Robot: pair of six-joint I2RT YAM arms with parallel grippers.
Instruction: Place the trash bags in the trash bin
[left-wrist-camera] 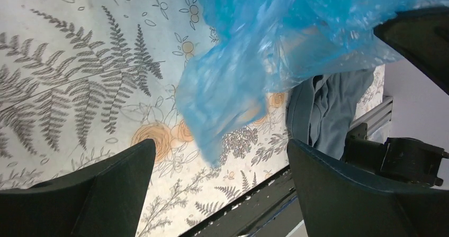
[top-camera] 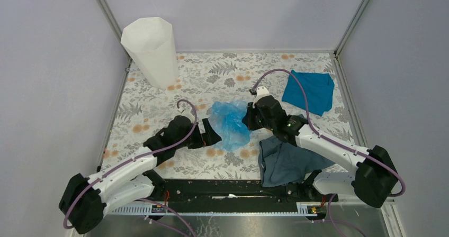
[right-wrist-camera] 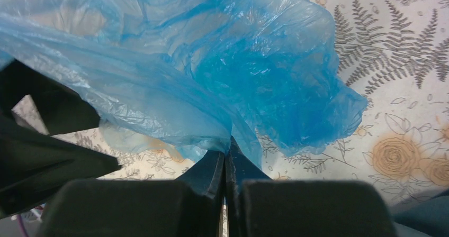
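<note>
The light-blue trash bag (top-camera: 229, 121) hangs crumpled over the middle of the floral table between my two grippers. It also shows in the left wrist view (left-wrist-camera: 254, 52) and the right wrist view (right-wrist-camera: 212, 73). My right gripper (top-camera: 248, 118) is shut on the bag's right edge; in its wrist view (right-wrist-camera: 227, 149) the film is pinched between the closed fingertips. My left gripper (top-camera: 212, 134) is open at the bag's left side, and in its wrist view (left-wrist-camera: 219, 165) the bag's lower corner hangs above the gap, untouched. The white trash bin (top-camera: 151, 52) stands upright at the far left corner.
A teal cloth (top-camera: 309, 91) lies at the far right. A dark grey-blue cloth (top-camera: 286, 162) lies under my right arm near the front edge, also in the left wrist view (left-wrist-camera: 328, 110). Grey walls enclose the table on three sides.
</note>
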